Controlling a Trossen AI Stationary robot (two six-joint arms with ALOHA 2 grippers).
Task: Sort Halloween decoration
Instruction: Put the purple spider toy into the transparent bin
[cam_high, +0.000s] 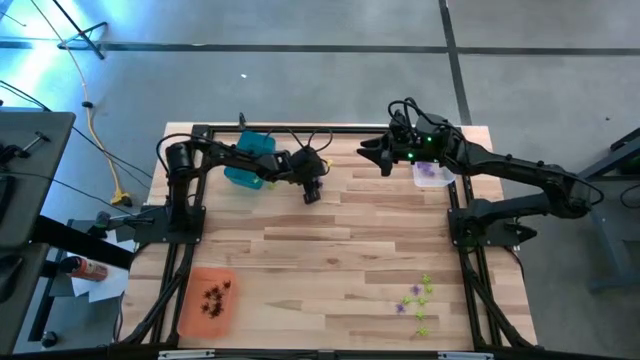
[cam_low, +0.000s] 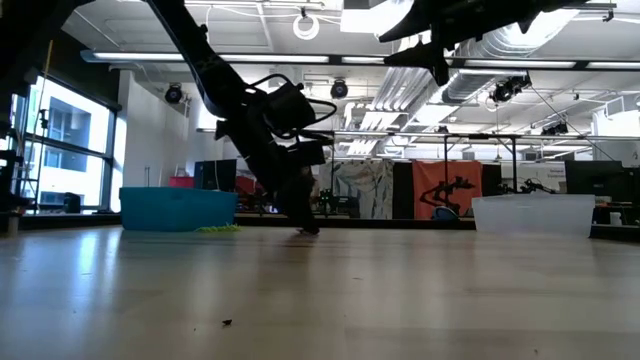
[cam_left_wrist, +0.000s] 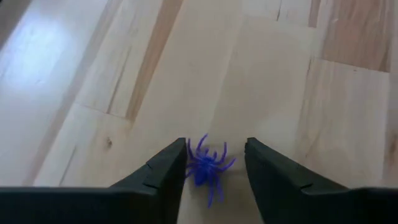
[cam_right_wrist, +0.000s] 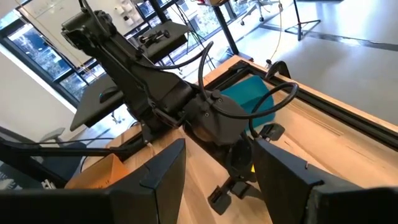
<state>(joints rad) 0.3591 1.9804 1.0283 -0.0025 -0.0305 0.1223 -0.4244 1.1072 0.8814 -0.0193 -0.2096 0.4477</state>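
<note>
Purple spider trinket (cam_left_wrist: 207, 168) seen on desk (cam_left_wrist: 261, 74) between spread fingers of left end effector (cam_left_wrist: 214, 171), not yet pinched; off-centre closure judged likely to flick it away. Right end effector (cam_right_wrist: 217, 180) held spread, empty, aloft

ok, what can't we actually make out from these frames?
- Whether the left end effector is touching the purple spider: the left wrist view shows it between the fingers, contact unclear; the high view is too coarse to tell.
- Teal tray contents: left arm covers part of it in the high view; its wall hides them in the low view.
- Loose trinkets: too small to count in the high view.
</note>
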